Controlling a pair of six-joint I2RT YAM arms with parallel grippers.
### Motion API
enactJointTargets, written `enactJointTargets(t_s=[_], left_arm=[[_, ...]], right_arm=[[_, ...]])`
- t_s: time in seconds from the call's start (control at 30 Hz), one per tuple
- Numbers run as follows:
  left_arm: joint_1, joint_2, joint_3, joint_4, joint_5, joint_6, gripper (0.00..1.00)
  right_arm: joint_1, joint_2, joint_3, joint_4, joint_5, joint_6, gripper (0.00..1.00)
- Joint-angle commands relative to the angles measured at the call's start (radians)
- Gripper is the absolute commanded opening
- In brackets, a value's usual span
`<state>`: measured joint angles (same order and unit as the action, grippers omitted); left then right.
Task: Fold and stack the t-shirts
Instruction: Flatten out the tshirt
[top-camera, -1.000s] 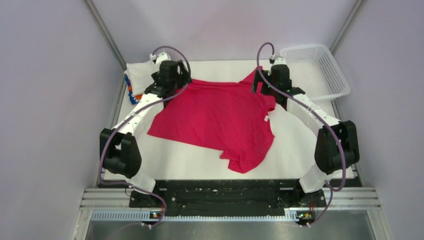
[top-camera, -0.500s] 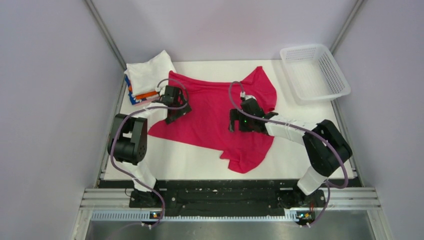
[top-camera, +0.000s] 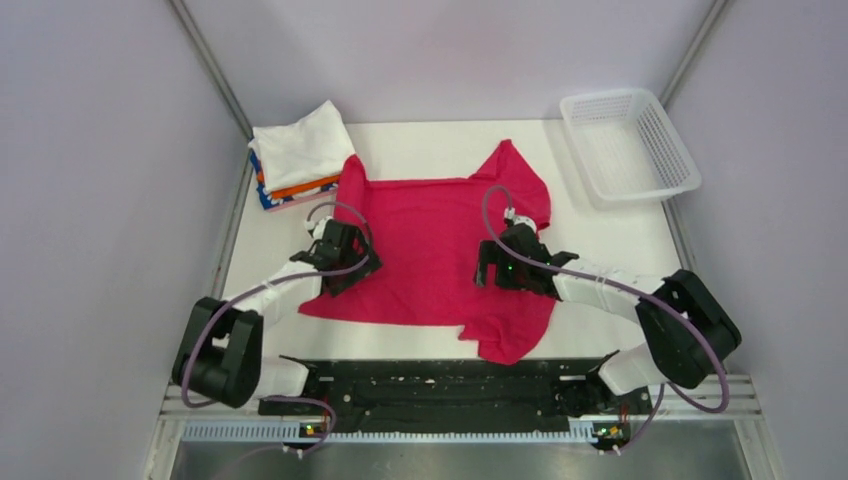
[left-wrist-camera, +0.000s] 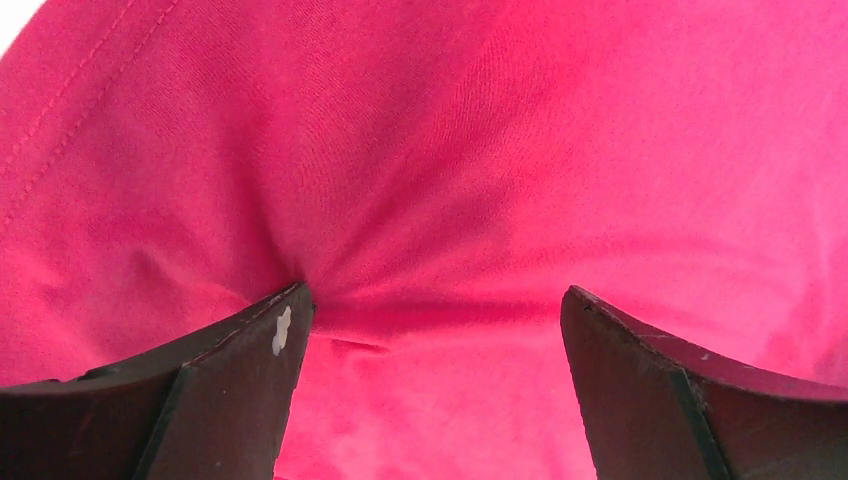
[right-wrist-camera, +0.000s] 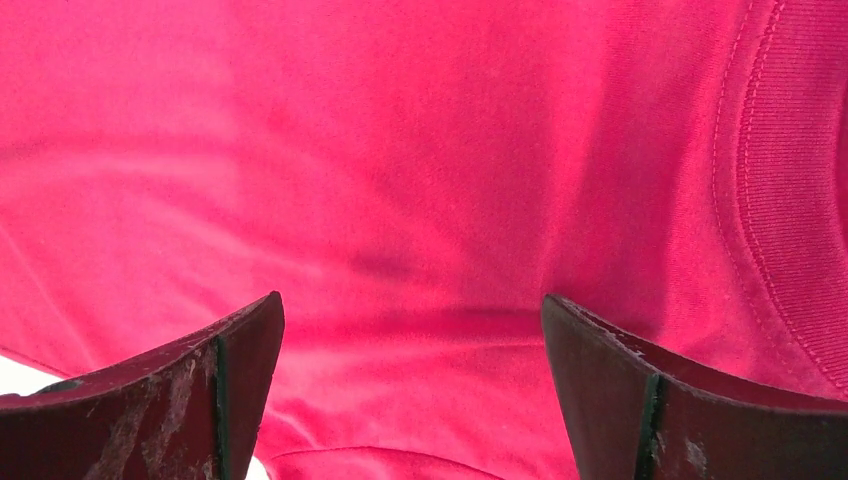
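Holding both pincers spread wide, gripping nothing. Pressing the left pincer (top-camera: 345, 262) down into the shirt (top-camera: 435, 240), puckering cloth at 1 fingertip (left-wrist-camera: 285, 320). Poising the right pincer (top-camera: 497, 268) low over the same cloth, just beside the ribbed collar (right-wrist-camera: 780, 180); touching or not, hard telling. Lying flat on the desk (top-camera: 610, 250) directly beneath both, with the long axis running left to right: hem toward the left arm, collar and 2 sleeves toward the right. Judging each arm nearer its own end, so probably needing both for the first fold. Leaving the folded stack (top-camera: 298, 155) at the far-left corner, just beside the shirt's hem corner.
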<state>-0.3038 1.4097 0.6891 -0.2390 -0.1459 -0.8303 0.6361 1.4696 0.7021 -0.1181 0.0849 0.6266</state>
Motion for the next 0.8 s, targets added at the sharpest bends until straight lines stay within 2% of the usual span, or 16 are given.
enactJointTargets(t_s=[0.0, 0.1, 0.23, 0.33, 0.43, 0.53, 0.63, 0.77], left_arm=[[-0.045, -0.149, -0.126, -0.270, -0.011, -0.101, 0.99], [-0.077, -0.251, -0.160, -0.362, -0.009, -0.147, 0.99], [-0.113, -0.347, -0.160, -0.495, -0.014, -0.187, 0.99], [-0.119, -0.405, -0.128, -0.513, -0.018, -0.172, 0.99], [-0.119, -0.415, -0.059, -0.454, -0.025, -0.124, 0.99], [-0.119, -0.361, 0.017, -0.315, -0.043, -0.074, 0.99], [-0.118, -0.260, 0.084, -0.177, -0.049, -0.038, 0.99], [-0.107, -0.072, 0.227, -0.158, -0.083, -0.009, 0.99]], right_arm=[[0.048, -0.095, -0.092, -0.246, 0.008, 0.021, 0.99], [0.096, -0.174, -0.128, -0.312, -0.013, 0.021, 0.99], [0.128, -0.267, -0.136, -0.320, -0.110, -0.011, 0.99], [0.126, -0.336, -0.094, -0.323, -0.064, -0.038, 0.99], [0.108, -0.375, -0.026, -0.320, 0.029, -0.049, 0.99], [0.024, -0.367, 0.016, -0.290, 0.074, -0.049, 0.99], [-0.144, -0.333, 0.031, -0.275, 0.059, -0.018, 0.99], [-0.277, -0.282, 0.022, -0.216, 0.060, 0.034, 0.99]])
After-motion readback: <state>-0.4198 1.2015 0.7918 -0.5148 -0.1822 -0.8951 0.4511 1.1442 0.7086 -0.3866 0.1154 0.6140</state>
